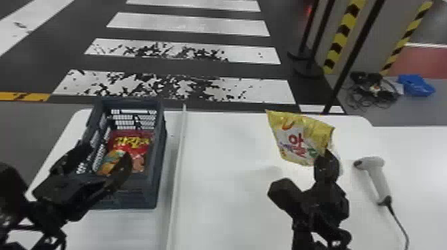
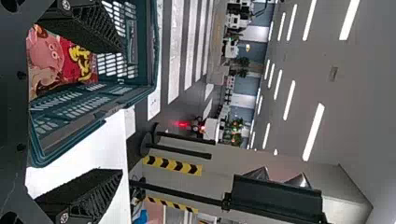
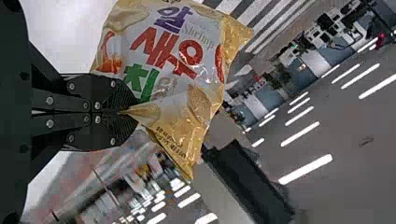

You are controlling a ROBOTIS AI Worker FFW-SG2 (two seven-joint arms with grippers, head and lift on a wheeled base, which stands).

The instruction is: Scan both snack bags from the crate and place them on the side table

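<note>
Left tool [image 1: 105,153] spread wide at crate [image 1: 161,139], right tool [image 1: 326,159] pinching glossy, creased yellow-and-white snack bag [image 1: 296,138]

White tabletop [image 1: 226,202] with rounded far corners, seen from above in the head view. A narrow, pale strip [image 1: 176,156] runs across it from the far edge toward the viewer. On the left of the strip, a dark gray-blue, open-topped plastic crate [image 1: 139,196] with slotted walls stands upright. At the far right, another white surface [image 1: 422,146] adjoins the tabletop; where they meet is unclear. A light gray handheld barcode scanner [image 1: 377,178] lies on the white surface toward the right, its black cable [image 1: 399,222] trailing toward the viewer.
</note>
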